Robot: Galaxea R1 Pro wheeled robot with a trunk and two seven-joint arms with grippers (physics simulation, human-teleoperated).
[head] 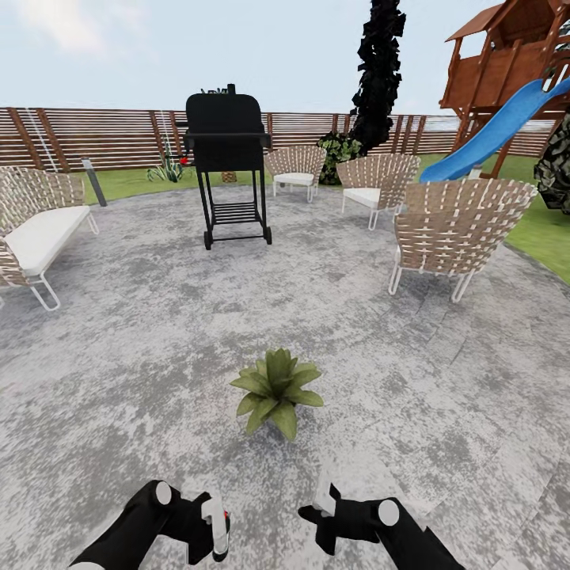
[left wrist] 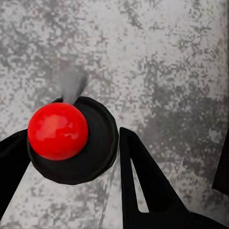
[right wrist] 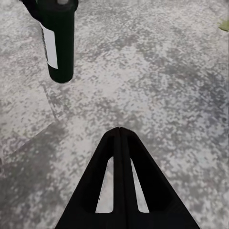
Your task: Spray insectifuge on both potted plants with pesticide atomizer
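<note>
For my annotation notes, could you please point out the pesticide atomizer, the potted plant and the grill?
pesticide atomizer (right wrist: 59, 43): right wrist view, dark body beside the white label.
potted plant (head: 276, 388): head view, rosette's centre.
grill (head: 226, 131): head view, black hood.

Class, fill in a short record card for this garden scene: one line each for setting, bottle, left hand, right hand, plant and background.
setting: grey paved patio ringed by a wooden slat fence
bottle: pesticide atomizer, dark green, white label, red top, upright
left hand: left hand shut on the atomizer, held above the paving
right hand: right hand shut, holding nothing
plant: one potted plant just ahead of both hands
background: black grill, woven chairs, blue slide
</note>
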